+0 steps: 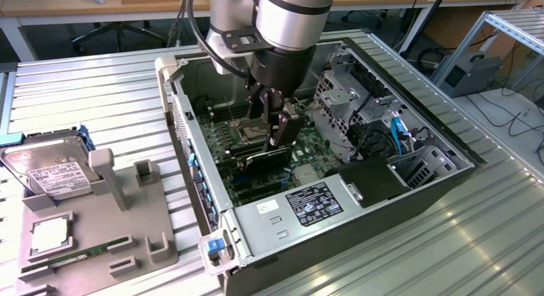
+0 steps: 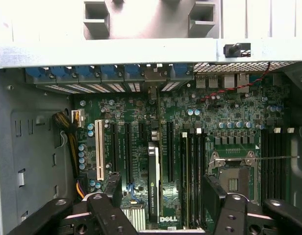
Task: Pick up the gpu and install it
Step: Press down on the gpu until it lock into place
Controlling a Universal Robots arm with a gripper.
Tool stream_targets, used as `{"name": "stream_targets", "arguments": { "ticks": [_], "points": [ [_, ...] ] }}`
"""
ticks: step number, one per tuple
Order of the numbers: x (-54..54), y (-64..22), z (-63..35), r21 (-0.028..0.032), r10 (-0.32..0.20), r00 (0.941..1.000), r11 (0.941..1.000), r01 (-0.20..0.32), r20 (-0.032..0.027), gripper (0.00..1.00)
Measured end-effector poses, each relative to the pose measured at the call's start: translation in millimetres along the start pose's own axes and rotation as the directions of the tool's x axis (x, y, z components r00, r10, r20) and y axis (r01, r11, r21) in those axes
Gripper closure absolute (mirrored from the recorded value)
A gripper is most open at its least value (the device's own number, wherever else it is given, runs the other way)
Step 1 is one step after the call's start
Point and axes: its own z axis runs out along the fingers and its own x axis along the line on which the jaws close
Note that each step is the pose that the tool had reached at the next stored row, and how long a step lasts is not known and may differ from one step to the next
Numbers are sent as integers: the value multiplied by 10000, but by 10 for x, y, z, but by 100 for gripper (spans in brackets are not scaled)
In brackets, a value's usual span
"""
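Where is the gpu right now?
The gpu stands on edge in a motherboard slot inside the open computer case, directly below the open gripper.

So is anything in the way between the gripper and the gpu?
Nothing visible. The open gripper hangs over the gpu, which stands on edge on the motherboard between the two fingers, with a bare gap on each side.

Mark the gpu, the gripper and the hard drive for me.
gpu [image 2: 154, 183]: wrist view, top edge of the card standing in its motherboard slot.
gripper [image 1: 277, 121]: exterior view, between the open fingertips above the card.
hard drive [image 1: 53, 175]: exterior view, its white label.
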Motion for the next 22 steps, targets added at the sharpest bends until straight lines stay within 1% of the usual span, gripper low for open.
{"name": "stream_targets", "arguments": {
  "ticks": [1,3,4,5,6,7,8,9,10,22],
  "points": [
    [0,0,0,0,0,10000,10000,0,0,25],
    [0,0,0,0,0,10000,10000,0,0,38],
    [0,0,0,0,0,10000,10000,0,0,50],
    [0,0,0,0,1,10000,10000,-1,1,56],
    [0,0,0,0,0,10000,10000,0,0,69],
    [0,0,0,0,0,10000,10000,0,0,69],
    [0,0,0,0,1,10000,10000,-1,0,80],
    [0,0,0,0,0,10000,10000,0,0,87],
    [0,0,0,0,1,10000,10000,-1,0,89],
    [0,0,0,0,0,10000,10000,0,0,89]
  ]
}}
